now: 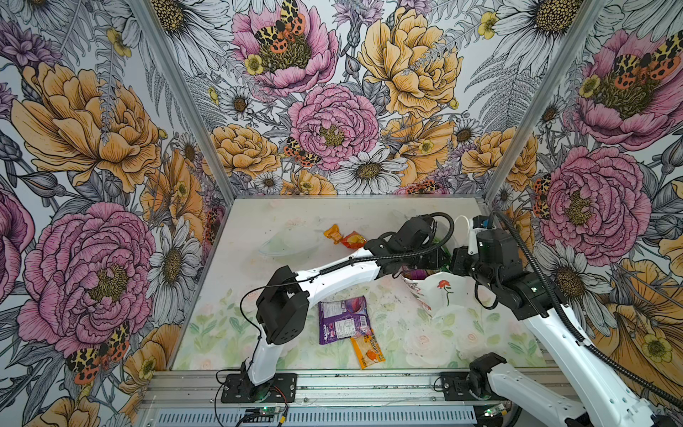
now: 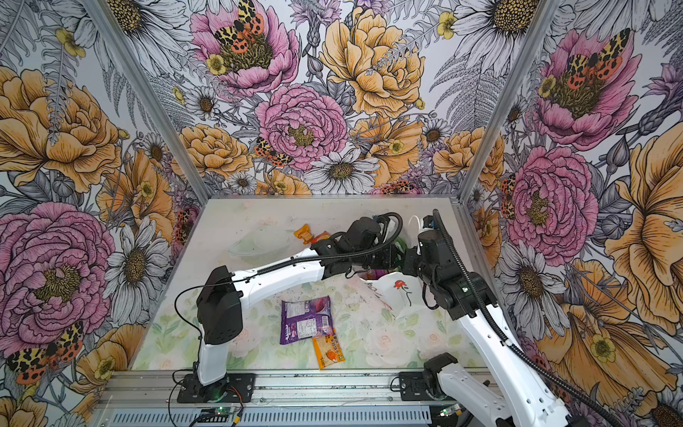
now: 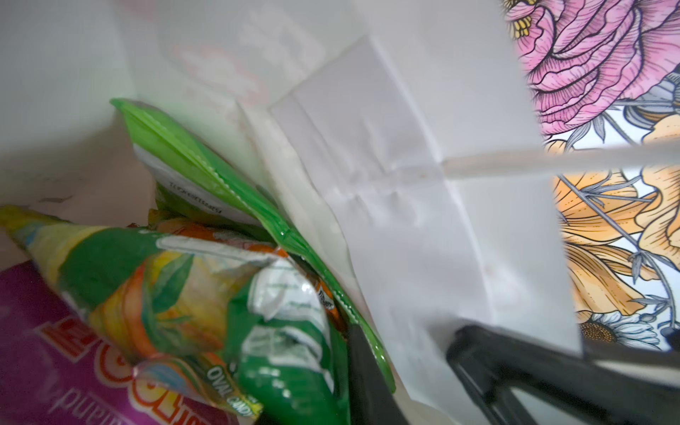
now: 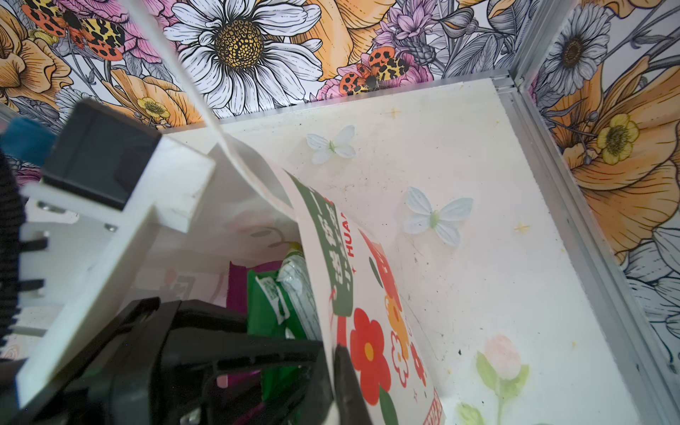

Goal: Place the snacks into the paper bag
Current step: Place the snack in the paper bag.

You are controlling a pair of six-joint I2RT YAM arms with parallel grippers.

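Toward 3 o'clock on the table, in both top views, the paper bag is standing with its mouth open and a red rose printed on its near side. The left arm is reaching across into that mouth, hiding its tool, while the right arm is meeting the rim from the 3 o'clock side. A purple pouch is lying flat at 6 o'clock from the table's centre, an orange packet touching its corner at 5 o'clock; two small sachets are lying at 12 o'clock.

Inside the bag, the left wrist view is showing a green chip bag leaning against the white wall and a green-and-yellow packet over a magenta pouch. The left tool is standing with its jaws slightly apart, the bag's white paper showing in the gap.

From the right wrist, the right tool is pinching the bag's printed wall, closed on it.
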